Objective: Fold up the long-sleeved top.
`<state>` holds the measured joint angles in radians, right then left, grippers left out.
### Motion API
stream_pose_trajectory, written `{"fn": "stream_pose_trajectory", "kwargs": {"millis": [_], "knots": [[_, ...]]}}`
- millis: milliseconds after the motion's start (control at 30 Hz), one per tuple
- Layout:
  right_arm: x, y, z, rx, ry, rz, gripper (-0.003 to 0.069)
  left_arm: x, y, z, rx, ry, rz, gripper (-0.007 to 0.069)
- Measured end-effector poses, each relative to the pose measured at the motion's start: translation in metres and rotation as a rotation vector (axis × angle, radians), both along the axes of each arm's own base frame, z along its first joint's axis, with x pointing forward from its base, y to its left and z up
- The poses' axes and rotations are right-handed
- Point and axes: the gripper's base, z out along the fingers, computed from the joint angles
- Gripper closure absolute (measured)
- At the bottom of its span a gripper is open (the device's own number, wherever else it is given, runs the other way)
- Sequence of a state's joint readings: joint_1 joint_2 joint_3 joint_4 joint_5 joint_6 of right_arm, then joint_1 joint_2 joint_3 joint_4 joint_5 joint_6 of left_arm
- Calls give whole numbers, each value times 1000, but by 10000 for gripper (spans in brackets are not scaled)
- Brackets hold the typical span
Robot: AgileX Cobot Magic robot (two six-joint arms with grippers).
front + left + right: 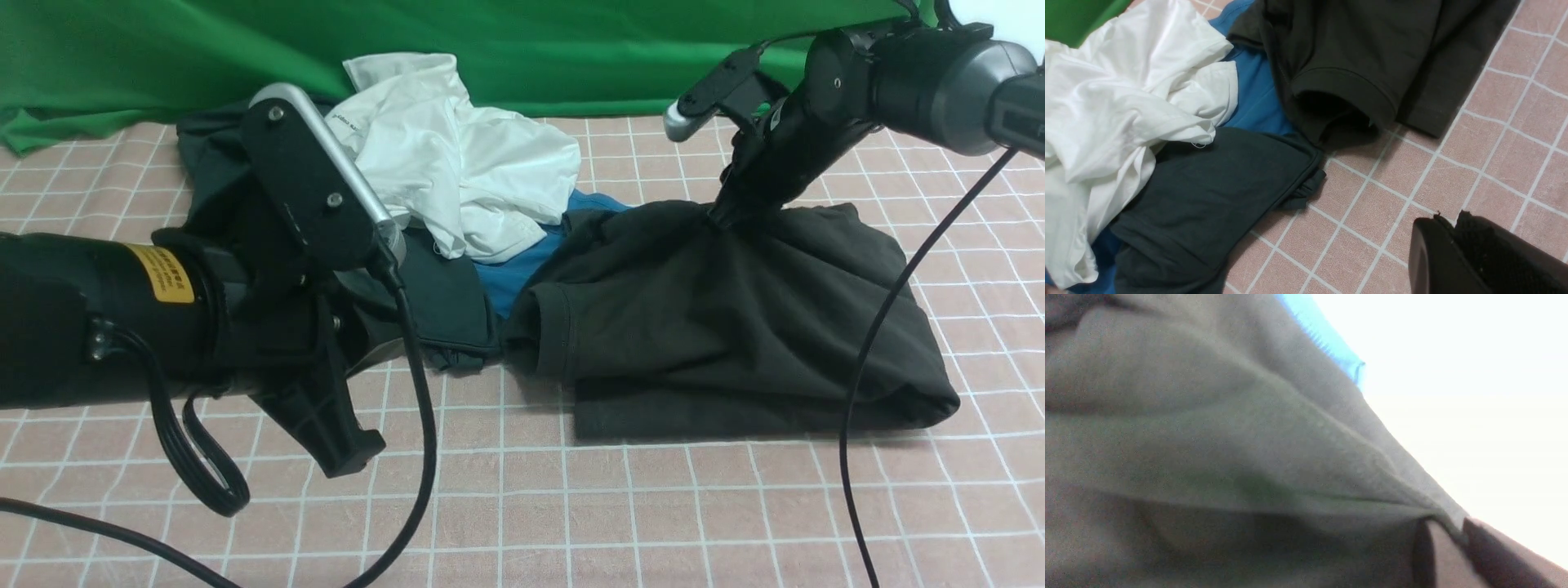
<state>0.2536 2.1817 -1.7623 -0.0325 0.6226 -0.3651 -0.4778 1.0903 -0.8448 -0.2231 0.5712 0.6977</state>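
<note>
The right gripper (722, 214) pinches the black top (735, 327), lifting a peak. Beside the top, a white shirt (457, 163) tops a pile; the left gripper (1447, 245) is clenched, empty.

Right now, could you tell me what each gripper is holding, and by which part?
The right gripper pinches the black top at a raised fold along its far edge. The left gripper holds nothing.

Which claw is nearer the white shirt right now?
Left. The left claw hangs just in front of the white shirt; the right claw is farther off to the shirt's right, pinching the dark garment.
</note>
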Motion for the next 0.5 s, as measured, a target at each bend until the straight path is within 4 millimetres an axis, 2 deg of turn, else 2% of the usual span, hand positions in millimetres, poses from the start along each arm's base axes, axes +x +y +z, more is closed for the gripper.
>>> {"fn": "stream_pose_trajectory", "kwargs": {"millis": [33,67,167,200,267,333,367,400,433,500], "knots": [[1,0,1,12,-10,-14,406,0,0,0,0,0,0,615],[1,0,1,12,-11,-16,389,0,0,0,0,0,0,615],[-1,-1,1,9,10,-31,77,0,0,0,1,1,0,615],[-2,-1,1,7,18,-32,67,0,0,0,1,1,0,615],[-9,-4,9,11,71,-68,-7,0,0,0,7,3,-2,615],[-16,-5,20,31,110,-113,13,0,1,-1,16,3,-4,615],[-24,-5,30,39,146,-136,58,0,1,-1,24,1,-6,615],[-25,-5,31,44,154,-144,83,0,1,-1,25,1,-6,615],[-40,0,43,58,232,-150,197,0,2,-1,36,-3,-8,615],[-52,7,47,65,286,-136,281,0,2,-1,40,-2,-9,615]]}}
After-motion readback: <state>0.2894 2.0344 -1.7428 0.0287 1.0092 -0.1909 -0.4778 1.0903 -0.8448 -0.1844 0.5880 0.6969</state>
